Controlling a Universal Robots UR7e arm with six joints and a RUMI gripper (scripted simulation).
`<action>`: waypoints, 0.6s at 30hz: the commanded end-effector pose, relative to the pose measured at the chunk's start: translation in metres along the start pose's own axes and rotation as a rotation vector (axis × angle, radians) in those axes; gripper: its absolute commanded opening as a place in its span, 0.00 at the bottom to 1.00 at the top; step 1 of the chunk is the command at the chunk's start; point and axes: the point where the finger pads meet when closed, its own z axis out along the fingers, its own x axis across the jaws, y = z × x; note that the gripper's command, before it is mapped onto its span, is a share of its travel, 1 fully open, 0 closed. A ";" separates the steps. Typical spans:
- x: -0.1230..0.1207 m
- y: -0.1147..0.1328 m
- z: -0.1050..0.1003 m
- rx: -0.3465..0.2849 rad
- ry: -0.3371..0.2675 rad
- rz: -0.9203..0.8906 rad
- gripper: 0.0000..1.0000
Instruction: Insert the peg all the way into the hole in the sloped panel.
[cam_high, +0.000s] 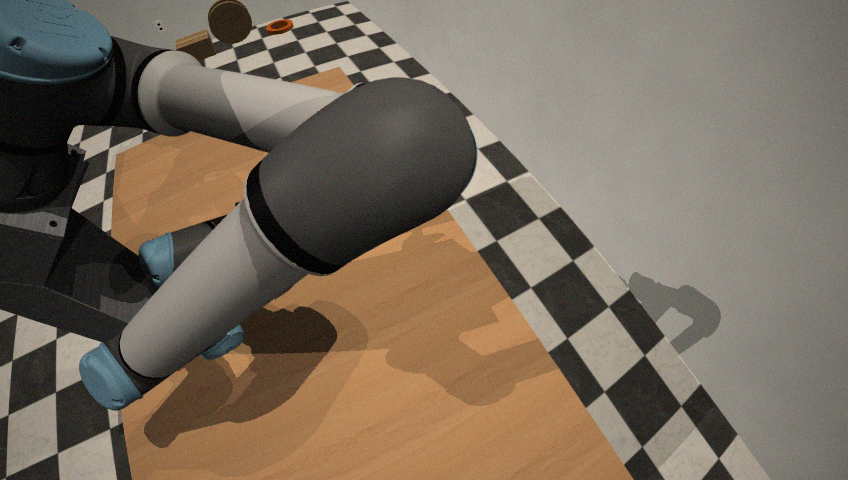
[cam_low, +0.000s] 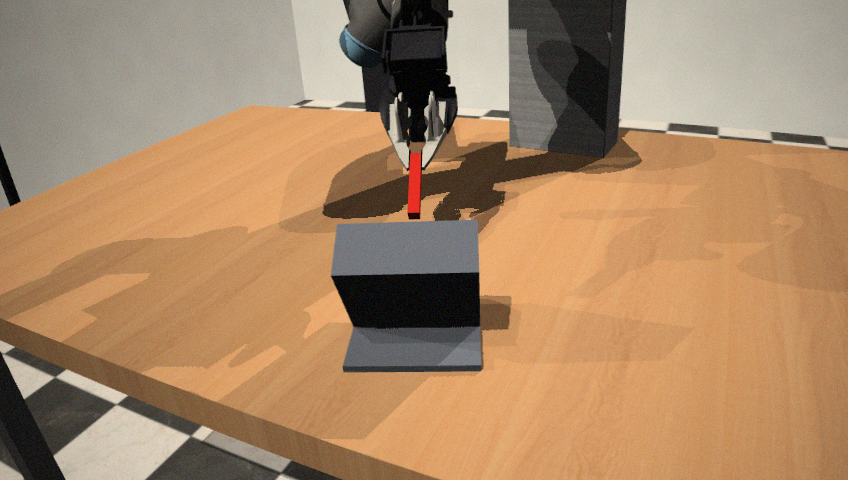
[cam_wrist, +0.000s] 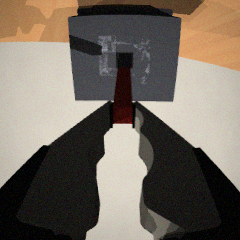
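Peg handling: the peg (cam_low: 414, 184) looks stiff, light and smooth; best held by its upper end, as now.
Peg look: slim, red, square-sided bar.
Peg place: hanging just beyond the far top edge of the sloped panel (cam_low: 406, 246), tip toward the hole (cam_wrist: 124, 60).
Claw: the claw (cam_low: 416, 151) pinches the peg's top.
Bench: the wooden bench (cam_low: 654, 285) carries the panel.

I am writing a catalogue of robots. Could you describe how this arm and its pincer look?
The arm has pale grey tubular links, dark grey rounded joint housings and light blue end caps. The pincer has a boxy black body and two tapering fingers, dark with paler grey inner faces. No cables or markings are visible.
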 end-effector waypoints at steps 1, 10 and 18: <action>0.000 0.000 0.003 0.000 -0.001 0.000 0.00; 0.000 0.000 0.005 0.000 -0.001 -0.008 0.00; 0.000 0.000 0.005 0.000 -0.001 -0.040 0.00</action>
